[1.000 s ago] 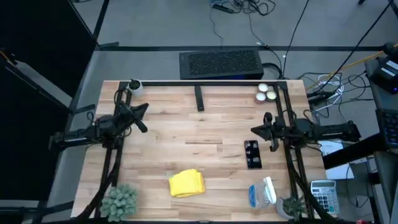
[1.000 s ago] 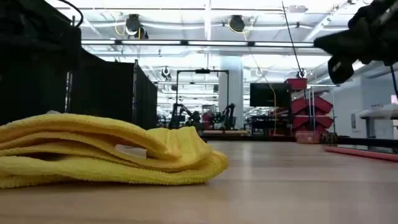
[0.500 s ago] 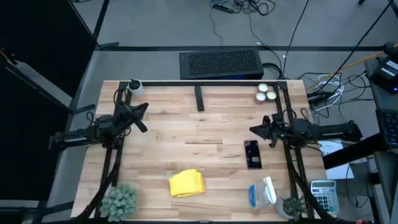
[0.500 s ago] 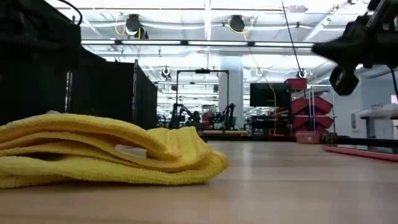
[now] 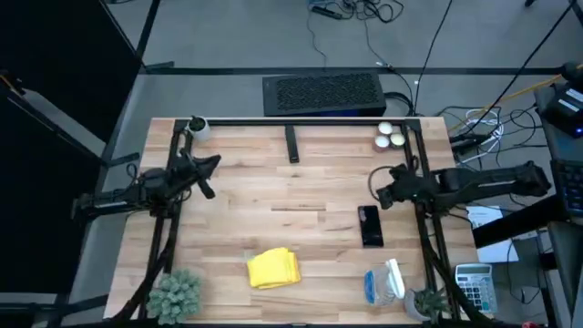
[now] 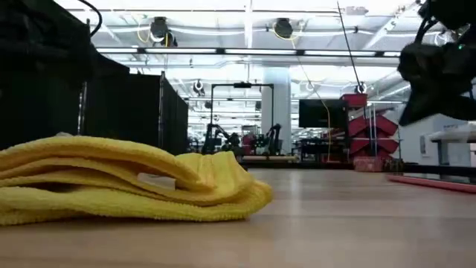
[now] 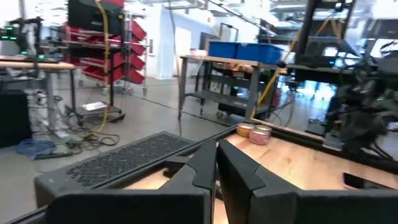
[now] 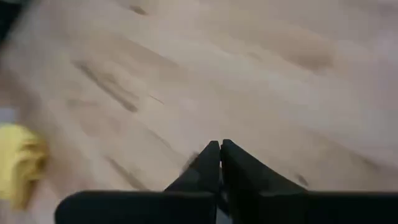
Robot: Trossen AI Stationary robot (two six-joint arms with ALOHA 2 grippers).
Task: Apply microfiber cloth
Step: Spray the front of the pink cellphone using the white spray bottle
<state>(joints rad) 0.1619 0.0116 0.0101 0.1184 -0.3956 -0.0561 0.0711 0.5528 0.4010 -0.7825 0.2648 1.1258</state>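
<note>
The microfiber cloth [image 5: 273,268] is bright yellow and folded, and it lies flat on the wooden table near the front edge; it fills the left of the low view [image 6: 126,182] and shows at the edge of the right wrist view [image 8: 18,163]. My right gripper [image 5: 373,191] is shut and hangs above the table right of centre, far from the cloth, its fingers [image 8: 211,163] pointing down at bare wood. My left gripper [image 5: 215,162] waits shut at the table's left [image 7: 216,165].
A black phone [image 5: 370,225] lies flat just in front of my right gripper. A spray bottle [image 5: 384,282] lies near the front right corner. Small plants [image 5: 173,293] [image 5: 426,301] stand at both front corners. Round tins [image 5: 390,135] and a black bar [image 5: 292,143] sit at the back.
My right arm has stretched out from its folded pose, and its gripper has turned and tipped down toward the table, staying shut. The phone now shows whole beneath it. The cloth has not moved.
</note>
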